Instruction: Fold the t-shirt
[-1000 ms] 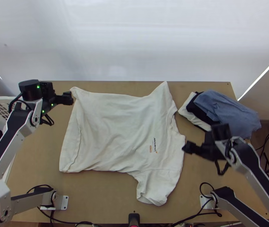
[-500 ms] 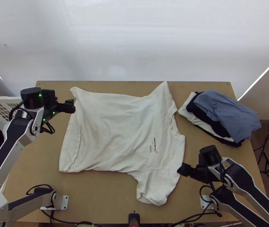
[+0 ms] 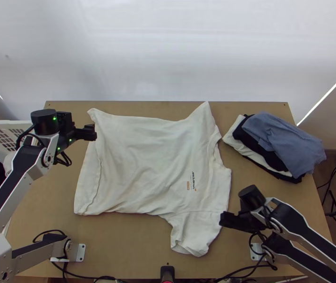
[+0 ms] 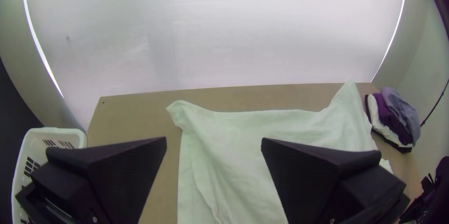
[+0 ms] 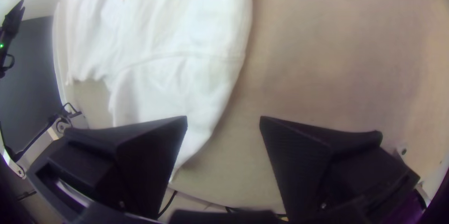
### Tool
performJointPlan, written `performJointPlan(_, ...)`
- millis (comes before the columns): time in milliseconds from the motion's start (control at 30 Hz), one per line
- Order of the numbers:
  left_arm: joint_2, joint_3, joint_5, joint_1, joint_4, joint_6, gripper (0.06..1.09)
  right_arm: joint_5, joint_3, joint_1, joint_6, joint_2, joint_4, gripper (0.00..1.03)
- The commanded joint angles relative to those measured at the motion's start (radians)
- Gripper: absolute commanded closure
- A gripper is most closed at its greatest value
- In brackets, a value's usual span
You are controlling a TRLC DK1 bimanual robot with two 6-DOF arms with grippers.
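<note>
A white t-shirt [image 3: 149, 165] lies spread and slightly wrinkled on the table, its hem side toward the left, one sleeve toward the near edge, a small print on the chest. My left gripper [image 3: 92, 132] is at the shirt's upper left, by the hem corner; in the left wrist view the left gripper [image 4: 214, 147] stands open with nothing between its fingers. My right gripper [image 3: 222, 220] is beside the near sleeve's outer edge; in the right wrist view the right gripper [image 5: 223, 123] is open, the sleeve [image 5: 187, 93] partly behind one finger, nothing held.
A pile of folded clothes [image 3: 286, 144], blue on top, lies at the table's far right. A white basket [image 3: 0, 134] with dark cloth stands off the left edge. Bare wood [image 3: 121, 240] lies in front of the shirt, with black cables along the near edge.
The right gripper has come down the picture toward the near sleeve, away from the clothes pile. The left gripper has shifted slightly right and nearer. The shirt lies unchanged.
</note>
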Motion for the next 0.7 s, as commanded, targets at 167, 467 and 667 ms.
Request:
performJointPlan(167, 0.028, -0.002, 0.0, -0.001, 0.021, -0.005, 0.1, -0.054, 0.012, 0.021, -0.029, 0.183, 0.122, 0.35)
performJointPlan(467, 0.041, 0.007, 0.0, -0.006, 0.022, 0.004, 0.1, -0.054, 0.006, -0.036, -0.055, 0.255, 0.171, 0.48)
performJointPlan(667, 0.047, 0.022, 0.0, -0.004, 0.022, 0.011, 0.1, -0.054, 0.006, -0.068, -0.078, 0.249, 0.171, 0.81)
